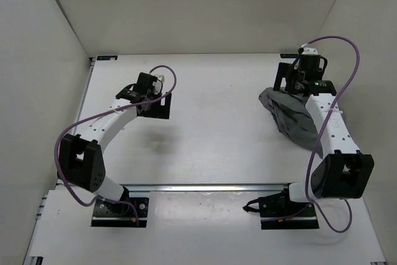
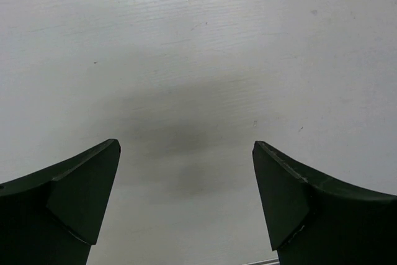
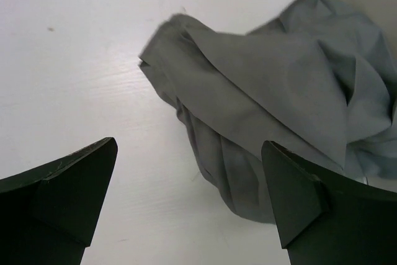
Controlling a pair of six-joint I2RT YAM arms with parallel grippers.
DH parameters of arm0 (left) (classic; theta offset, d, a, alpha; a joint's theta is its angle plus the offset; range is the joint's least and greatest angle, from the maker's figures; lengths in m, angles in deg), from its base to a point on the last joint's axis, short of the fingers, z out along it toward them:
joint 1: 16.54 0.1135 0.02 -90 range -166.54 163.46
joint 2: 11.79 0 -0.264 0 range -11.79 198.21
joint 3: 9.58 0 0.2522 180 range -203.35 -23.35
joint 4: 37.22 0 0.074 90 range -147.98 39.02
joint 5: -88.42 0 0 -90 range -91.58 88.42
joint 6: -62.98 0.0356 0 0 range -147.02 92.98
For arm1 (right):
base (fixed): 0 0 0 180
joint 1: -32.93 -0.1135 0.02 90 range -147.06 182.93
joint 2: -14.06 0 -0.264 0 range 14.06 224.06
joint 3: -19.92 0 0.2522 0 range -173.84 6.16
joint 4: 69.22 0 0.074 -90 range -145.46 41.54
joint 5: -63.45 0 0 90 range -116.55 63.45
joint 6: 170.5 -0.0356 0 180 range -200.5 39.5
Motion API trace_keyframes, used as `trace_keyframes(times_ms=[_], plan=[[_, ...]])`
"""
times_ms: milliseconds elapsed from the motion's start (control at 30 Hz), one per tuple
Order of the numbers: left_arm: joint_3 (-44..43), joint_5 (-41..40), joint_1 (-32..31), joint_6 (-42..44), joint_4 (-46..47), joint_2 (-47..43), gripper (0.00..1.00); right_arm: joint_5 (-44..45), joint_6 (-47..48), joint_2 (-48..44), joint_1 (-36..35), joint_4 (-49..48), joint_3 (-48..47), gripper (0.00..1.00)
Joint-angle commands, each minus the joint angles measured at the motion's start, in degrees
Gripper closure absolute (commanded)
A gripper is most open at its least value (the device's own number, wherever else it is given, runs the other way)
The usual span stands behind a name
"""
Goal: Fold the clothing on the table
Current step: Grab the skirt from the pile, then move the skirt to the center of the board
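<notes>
From above, the clothing (image 1: 290,115) lies as a bunched grey heap on the right side of the bench (image 1: 217,134), close to the right wall and partly under your right forearm; nothing is spread flat yet, so I judge the step in hand to be getting a first hold to open it out. Your right gripper (image 1: 287,82) hangs over the far end of the heap, while your left gripper (image 1: 156,105) sits well apart from it over bare bench. In the left wrist view, the left gripper (image 2: 186,146) has its jaws at full spread with nothing between them, only white bench (image 2: 186,41) below; bring this arm across before you try any fold. In the right wrist view, the right gripper (image 3: 189,144) is also wide open and empty, with the clothing (image 3: 267,79) ahead and to the right, its leftmost fold lying below the fingers. Aim for a single outer edge, not the thick middle, or you will likely lift several layers together. Whether that edge is a hem or a sleeve, I cannot tell.
</notes>
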Motion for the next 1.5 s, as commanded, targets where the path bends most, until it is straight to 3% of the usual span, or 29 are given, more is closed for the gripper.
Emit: trace_keyframes(times_ms=[0,100,367,500,733,833,900,967,1033,1067,1167,1233,1300,1433,1467], plan=[[-1.62,-1.34,-0.60,-0.86,1.85,-3.33,0.01,3.70,-0.47,0.92,1.18,3.65,1.41,0.01],[-2.23,-1.25,-1.13,-0.77,0.62,-2.90,0.01,8.18,-0.37,-2.24,1.53,2.87,5.27,0.01],[-0.22,-3.18,-1.40,0.55,-2.29,-3.24,0.02,3.80,-3.36,-5.50,8.47,1.55,14.40,0.01],[3.64,-1.08,-0.34,0.90,-0.18,-5.00,0.01,3.64,-4.06,-3.14,8.47,-1.08,20.56,0.01],[3.92,-1.43,-1.04,1.43,-1.49,-2.46,0.01,5.37,-3.45,3.37,8.21,-4.26,22.25,0.07],[4.62,-0.99,-0.78,1.25,-1.14,-3.24,0.01,7.75,-1.79,6.01,8.91,-6.44,21.46,0.27],[5.15,-0.29,-0.16,1.17,-0.62,-4.29,0.01,7.41,-1.08,7.41,9.52,-6.89,20.50,0.46],[5.50,-0.02,0.19,1.25,-0.36,-4.74,0.01,7.41,-1.08,9.34,9.71,-7.41,19.09,0.80],[5.59,0.24,0.45,1.34,-0.18,-5.17,0.01,7.67,0.23,10.49,8.83,-8.03,17.25,1.00],[5.42,0.50,0.63,1.34,0.00,-5.09,0.01,6.98,0.76,11.19,7.96,-8.04,16.89,1.00],[6.11,1.38,1.15,1.25,0.78,-5.00,0.01,-0.29,2.17,12.25,3.22,-6.46,8.74,1.00],[5.94,1.82,1.85,0.82,2.27,-4.57,0.02,-4.17,4.62,14.00,-5.19,-4.53,2.52,1.00],[5.16,2.96,2.12,0.29,2.28,-4.04,0.02,-1.92,5.77,16.63,-12.48,-1.03,-6.37,1.00],[2.70,3.50,1.86,-0.68,3.16,-3.15,0.02,-2.52,12.70,29.55,-26.47,13.02,-39.88,1.00],[1.73,3.58,1.86,-0.77,3.25,-3.42,0.01,-2.00,12.11,29.13,-28.68,12.19,-43.55,1.00]])
